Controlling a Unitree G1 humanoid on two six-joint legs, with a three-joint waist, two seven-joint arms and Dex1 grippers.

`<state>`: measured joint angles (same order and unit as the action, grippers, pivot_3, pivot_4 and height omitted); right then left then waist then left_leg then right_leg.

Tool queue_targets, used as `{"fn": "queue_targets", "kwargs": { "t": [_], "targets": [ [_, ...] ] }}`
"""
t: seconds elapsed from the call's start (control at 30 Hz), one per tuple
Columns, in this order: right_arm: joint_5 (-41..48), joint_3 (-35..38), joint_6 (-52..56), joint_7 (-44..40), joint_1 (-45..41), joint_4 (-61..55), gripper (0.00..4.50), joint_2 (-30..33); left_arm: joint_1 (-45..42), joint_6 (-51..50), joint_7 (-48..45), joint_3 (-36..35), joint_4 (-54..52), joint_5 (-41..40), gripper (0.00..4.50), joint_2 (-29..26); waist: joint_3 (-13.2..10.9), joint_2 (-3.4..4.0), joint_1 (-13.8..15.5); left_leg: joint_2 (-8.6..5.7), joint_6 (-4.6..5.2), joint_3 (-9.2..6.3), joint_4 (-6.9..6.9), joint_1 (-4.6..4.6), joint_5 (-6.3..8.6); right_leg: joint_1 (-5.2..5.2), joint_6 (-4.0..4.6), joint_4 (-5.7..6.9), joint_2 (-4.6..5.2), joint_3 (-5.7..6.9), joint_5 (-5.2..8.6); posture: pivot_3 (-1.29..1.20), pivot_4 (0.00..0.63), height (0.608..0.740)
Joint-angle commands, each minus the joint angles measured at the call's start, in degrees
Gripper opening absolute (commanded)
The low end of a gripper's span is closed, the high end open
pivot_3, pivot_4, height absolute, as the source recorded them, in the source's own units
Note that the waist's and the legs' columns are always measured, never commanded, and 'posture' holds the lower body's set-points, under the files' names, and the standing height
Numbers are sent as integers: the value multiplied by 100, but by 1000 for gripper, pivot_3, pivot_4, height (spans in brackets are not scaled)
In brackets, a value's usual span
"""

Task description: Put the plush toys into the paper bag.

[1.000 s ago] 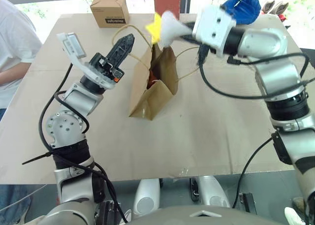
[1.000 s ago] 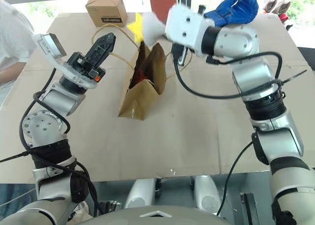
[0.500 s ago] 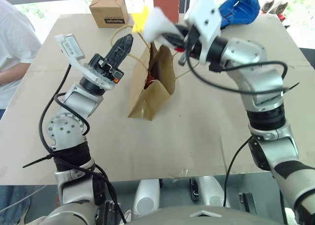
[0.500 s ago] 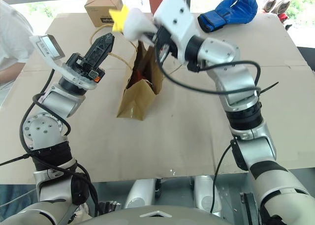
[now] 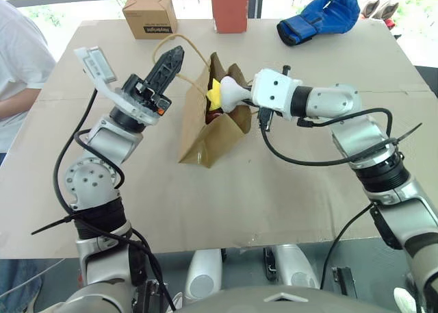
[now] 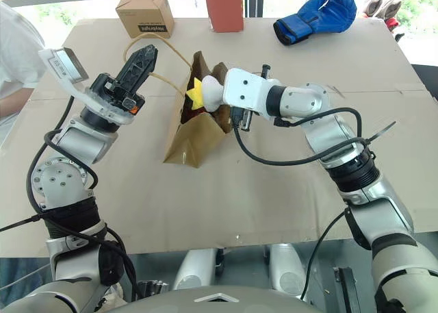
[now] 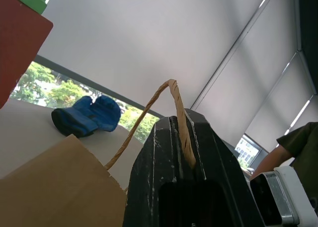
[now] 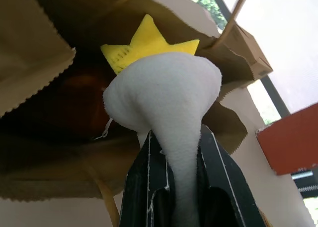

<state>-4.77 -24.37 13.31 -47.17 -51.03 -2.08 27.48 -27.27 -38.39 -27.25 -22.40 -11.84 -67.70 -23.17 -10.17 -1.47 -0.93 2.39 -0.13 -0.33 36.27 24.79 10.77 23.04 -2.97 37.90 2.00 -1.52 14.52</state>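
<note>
The right gripper (image 8: 174, 185) is clamped on a white plush toy with a yellow crown-shaped tip (image 5: 226, 92), its head at the mouth of the open brown kraft paper bag (image 5: 212, 131), upper centre of the head view. The left gripper (image 7: 181, 152), to the bag's left, pinches the bag's twisted-paper loop handle (image 7: 171, 100). Something dark red-brown lies inside the bag.

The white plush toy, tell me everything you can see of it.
The white plush toy is soft and fleecy, rounded at the head with a yellow felt crown on top. Its narrow lower end is pinched in the right claw, which holds it at the open mouth of the paper bag, crown toward the opening.
</note>
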Motion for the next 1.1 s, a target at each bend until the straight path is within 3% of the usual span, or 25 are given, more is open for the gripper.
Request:
{"fn": "queue_targets", "kwargs": {
  "t": [0.03, 0.07, 0.17, 0.33, 0.37, 0.47, 0.63, 0.8, 0.97, 1.1],
  "targets": [
    [-650, -451, -1270, -339, -519, 413, 61, 93, -78, 75, -158, 91, -199, 37, 0, -51, 0, 0, -4, 0, 0, -1, 0, -1, 0, 0, 0, 0, 0, 1, 0, 0, 150, 740],
    [-797, -614, -1547, -425, -678, 625, 61, 28, -71, 77, -158, 130, -223, 49, 0, -25, 0, 0, -5, 0, 0, -1, 0, -2, 0, 0, 0, 0, 0, 1, 0, 0, 150, 740],
    [-842, -864, -2102, -833, -929, 1000, 1117, -158, -33, 85, -150, 214, -304, 65, 0, 29, 0, 0, -5, 0, 0, -2, -1, -3, 0, -1, 0, 0, -1, 1, 0, 0, 150, 740],
    [-1158, -706, -2795, -661, -1019, 1267, 3629, -162, 84, 103, -135, 153, -393, 31, 0, -20, -1, -1, 20, 0, -1, -3, 0, 1, 0, -1, 0, -1, 2, 3, 0, 0, 150, 740],
    [-1153, -624, -2827, -704, -1000, 1254, 3917, -80, 123, 107, -134, 115, -403, 22, 0, -41, -1, -1, 21, 0, -1, -3, 0, 1, -1, -1, 0, 0, 2, 2, 0, 0, 150, 740],
    [-808, -269, -2557, -910, -855, 972, 3917, 120, 204, 130, -134, 62, -432, 19, 0, -75, -1, -1, 27, 0, -1, -3, 0, 0, -1, -2, 1, 0, 3, 3, -1, 0, 150, 740],
    [290, 714, -585, -1079, -444, -55, 3917, 160, 248, 162, -156, 7, -422, 26, 0, -116, -1, -1, 26, 0, -1, -5, 0, 0, -1, -3, 2, 2, 4, 4, 0, 0, 150, 740],
    [875, 1649, 1450, -617, -9, -739, 3917, 270, 235, 192, -199, -28, -401, 57, 0, -140, -1, -1, 26, 1, -1, -4, 0, -1, 0, -3, 2, 2, 3, 4, 0, 0, 150, 740],
    [1797, 2947, 4723, 315, 546, -1614, 3917, -22, 215, 204, -209, -55, -407, 24, 0, -191, 0, -2, 47, -1, -1, 0, 0, 0, 0, -5, 4, -1, 10, 2, 0, 0, 150, 740],
    [2105, 3457, 6017, 874, 894, -1807, 3917, -324, 206, 191, -238, -70, -397, -17, 0, -241, 0, -1, 10, -1, 0, -1, -1, -1, 0, -4, 5, 0, 8, 2, 1, 0, 150, 740]
  ]
}}
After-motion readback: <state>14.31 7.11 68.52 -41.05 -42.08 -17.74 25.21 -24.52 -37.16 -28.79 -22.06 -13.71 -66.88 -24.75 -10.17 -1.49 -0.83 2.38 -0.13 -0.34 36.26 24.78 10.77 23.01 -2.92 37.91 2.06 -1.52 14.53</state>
